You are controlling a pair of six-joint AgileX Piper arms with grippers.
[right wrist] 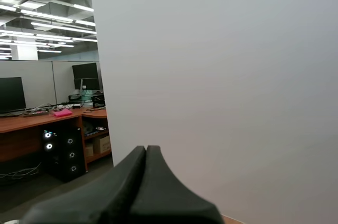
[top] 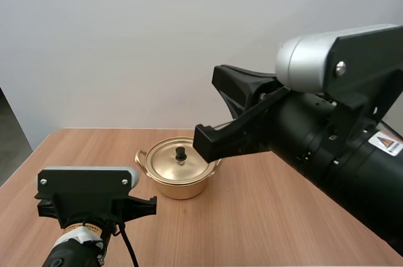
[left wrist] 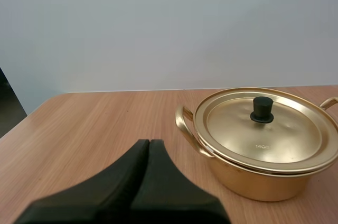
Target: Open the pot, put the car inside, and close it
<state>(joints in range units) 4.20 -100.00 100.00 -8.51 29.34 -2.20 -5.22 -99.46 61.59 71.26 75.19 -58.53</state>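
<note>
Two grippers, both closed on nothing. Left gripper (left wrist: 149, 142): fingers pressed together as one dark wedge, low over the bench (left wrist: 95, 123), pointed across the wood with the pot (left wrist: 253, 179) ahead and off to its right, near but apart from the tips. Golden pot upright on the bench, roughly mid-bench in the high view, lid (left wrist: 264, 129) seated flat on the rim, black knob (left wrist: 262, 110) upright at the lid's middle. One loop handle (left wrist: 184, 126) turned toward the left gripper's side, the other at the opposite side of the pot. Right gripper (right wrist: 147, 149): fingers likewise joined into a single wedge, raised well above the bench and aimed at the pale wall (right wrist: 222, 76) behind it. In the high view, right arm (top: 340, 147) large and lifted, its black front end overlapping the pot's right rim in the picture yet held above it, not touching. Left arm (top: 88, 201) low at the near left of the bench, short of the pot, bare wood between them.
</note>
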